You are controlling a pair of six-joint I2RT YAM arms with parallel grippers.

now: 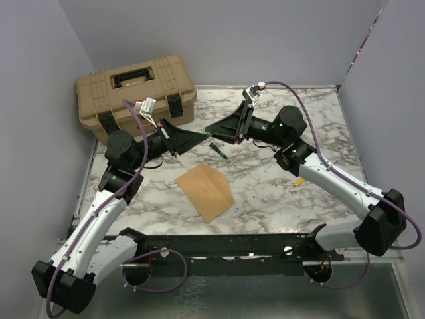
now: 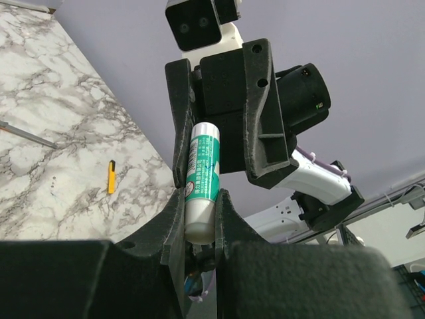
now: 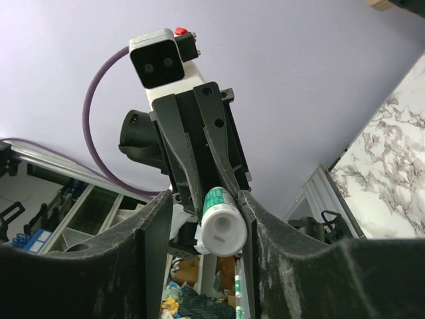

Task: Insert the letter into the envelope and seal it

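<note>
Found the left gripper (image 2: 200, 199) clamped on one end of a white-and-green glue stick (image 2: 202, 166), raised above the surface (image 1: 279, 193). Saw the right gripper (image 3: 206, 199) meeting it tip to tip, jaws apart around the stick's other end. Noted the envelope (image 1: 206, 191) lying flat on the surface between the arms.

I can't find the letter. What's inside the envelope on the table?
The brown envelope lies flat on the marble table; only its outside shows. Nothing pokes out. Its paper hides whatever is inside.
</note>
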